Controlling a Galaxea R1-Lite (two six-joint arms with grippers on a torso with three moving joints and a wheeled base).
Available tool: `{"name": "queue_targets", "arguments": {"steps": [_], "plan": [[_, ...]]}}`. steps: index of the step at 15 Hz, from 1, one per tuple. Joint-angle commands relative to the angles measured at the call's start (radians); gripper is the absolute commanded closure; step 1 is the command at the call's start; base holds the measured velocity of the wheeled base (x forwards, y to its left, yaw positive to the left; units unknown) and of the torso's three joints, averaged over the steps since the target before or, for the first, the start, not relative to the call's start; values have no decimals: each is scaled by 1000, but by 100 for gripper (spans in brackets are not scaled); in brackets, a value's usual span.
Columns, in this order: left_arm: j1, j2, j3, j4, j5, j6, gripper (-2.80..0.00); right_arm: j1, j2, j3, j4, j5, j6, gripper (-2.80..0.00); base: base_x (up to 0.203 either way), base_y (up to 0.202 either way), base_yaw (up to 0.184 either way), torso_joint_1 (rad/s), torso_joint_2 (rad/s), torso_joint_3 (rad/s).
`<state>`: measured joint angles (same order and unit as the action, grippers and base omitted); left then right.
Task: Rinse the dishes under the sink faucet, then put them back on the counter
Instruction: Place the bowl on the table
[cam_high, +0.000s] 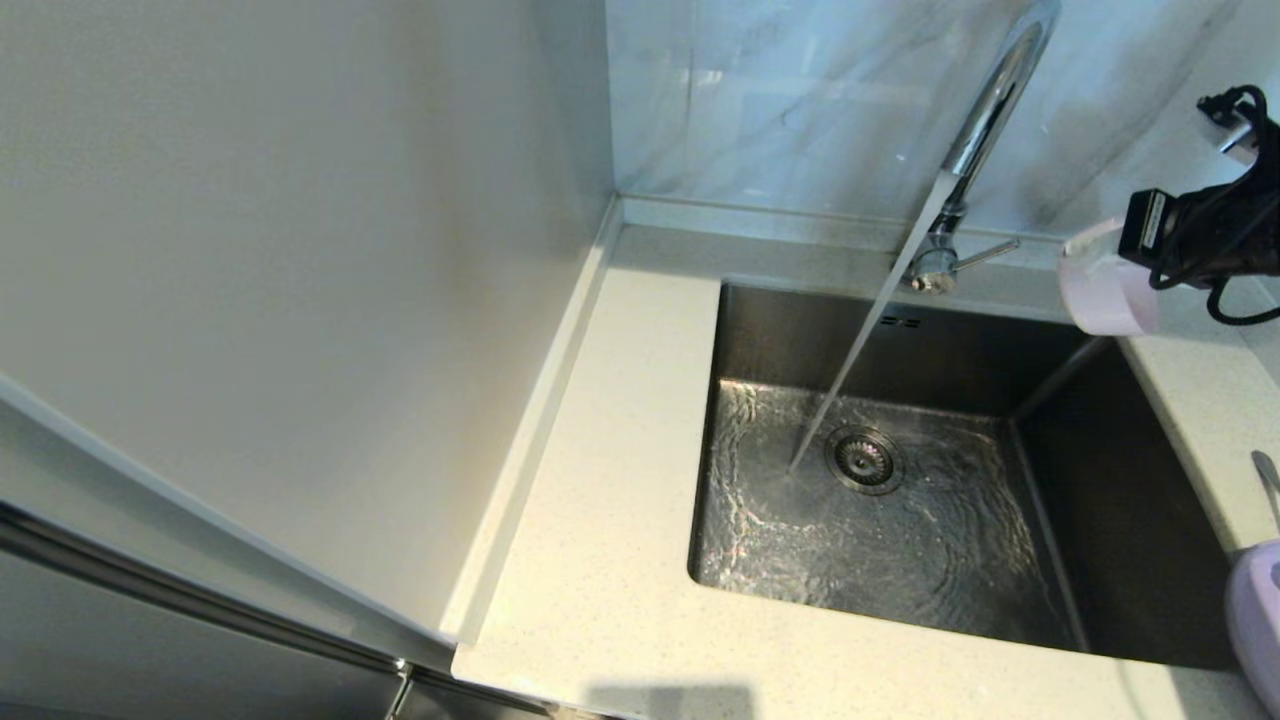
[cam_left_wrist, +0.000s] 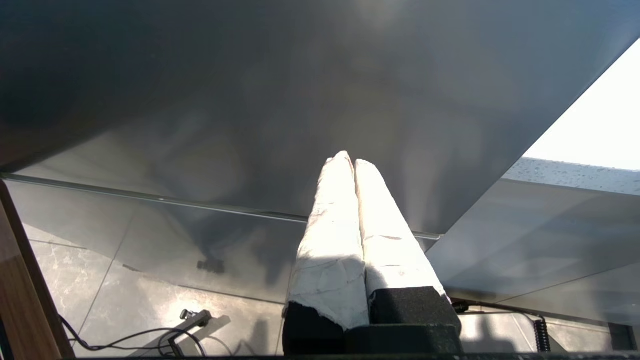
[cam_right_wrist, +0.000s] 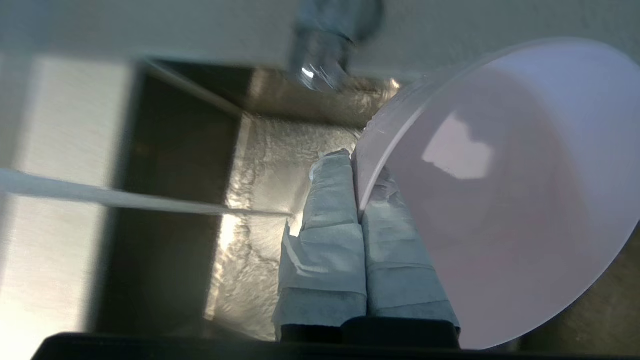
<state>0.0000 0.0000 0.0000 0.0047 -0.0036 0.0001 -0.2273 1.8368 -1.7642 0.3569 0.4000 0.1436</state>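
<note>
One bowl (cam_high: 1105, 285), one plate (cam_high: 1258, 620) and one spoon (cam_high: 1268, 480) are showing. The right end effector (cam_right_wrist: 359, 187) is pinching the pale pink, glossy, round bowl by its rim, tilted, at two o'clock above the sink (cam_high: 1120, 500) corner. Water is running from the faucet (cam_high: 985, 120). The plate is lying on the tabletop (cam_high: 600, 560) at four o'clock. The left end effector (cam_left_wrist: 352, 162) is closed and empty, parked.

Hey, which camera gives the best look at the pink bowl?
The right wrist view: the pink bowl fills it, rim pinched by the right gripper. The head view shows only part of it behind the arm; the left wrist view shows none.
</note>
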Motion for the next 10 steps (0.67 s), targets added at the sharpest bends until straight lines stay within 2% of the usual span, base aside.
{"name": "queue_targets", "arguments": {"steps": [1, 2, 5, 6, 8, 9, 10], "plan": [[0, 0, 0, 0, 1, 0, 0, -10, -47, 201, -28, -12, -105, 0, 0, 0, 0, 0, 0, 0], [0, 0, 0, 0, 1, 0, 0, -16, -53, 250, -60, -18, -142, 0, 0, 0, 0, 0, 0, 0], [0, 0, 0, 0, 1, 0, 0, -30, -54, 235, -189, -35, -217, 0, 0, 0, 0, 0, 0, 0], [0, 0, 0, 0, 1, 0, 0, -38, -55, 262, -204, -45, -286, 0, 0, 0, 0, 0, 0, 0], [0, 0, 0, 0, 1, 0, 0, -57, -41, 208, -215, -70, -341, 0, 0, 0, 0, 0, 0, 0], [0, 0, 0, 0, 1, 0, 0, -74, -26, 145, -216, -87, -392, 0, 0, 0, 0, 0, 0, 0], [0, 0, 0, 0, 1, 0, 0, -103, -6, 116, -215, -100, -512, 0, 0, 0, 0, 0, 0, 0]]}}
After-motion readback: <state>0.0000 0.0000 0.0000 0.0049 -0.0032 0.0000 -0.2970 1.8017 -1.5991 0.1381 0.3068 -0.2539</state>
